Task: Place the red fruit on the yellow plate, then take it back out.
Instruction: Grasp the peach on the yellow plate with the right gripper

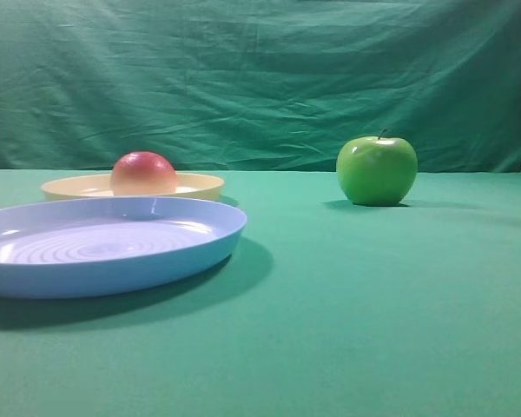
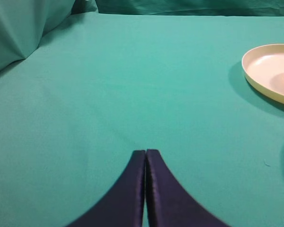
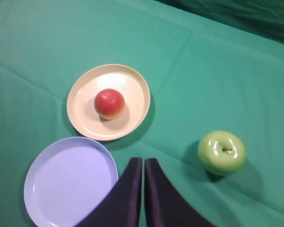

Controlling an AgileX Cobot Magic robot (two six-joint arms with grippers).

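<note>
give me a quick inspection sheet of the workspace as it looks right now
surface: green cloth, flat, lightly creased
job's things: red fruit sits on yellow plate, nothing gripping it
clutter: blue plate empty, beside the yellow one; green apple upright, apart from both
grippers: left gripper shut, holding nothing, over bare cloth; right gripper shut, holding nothing, above the scene
cables: nothing seen
surroundings: green backdrop, wrinkled

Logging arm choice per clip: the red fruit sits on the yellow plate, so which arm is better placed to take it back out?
Probably right. The right gripper looks down on the red fruit on the yellow plate; the left gripper faces bare cloth.
</note>
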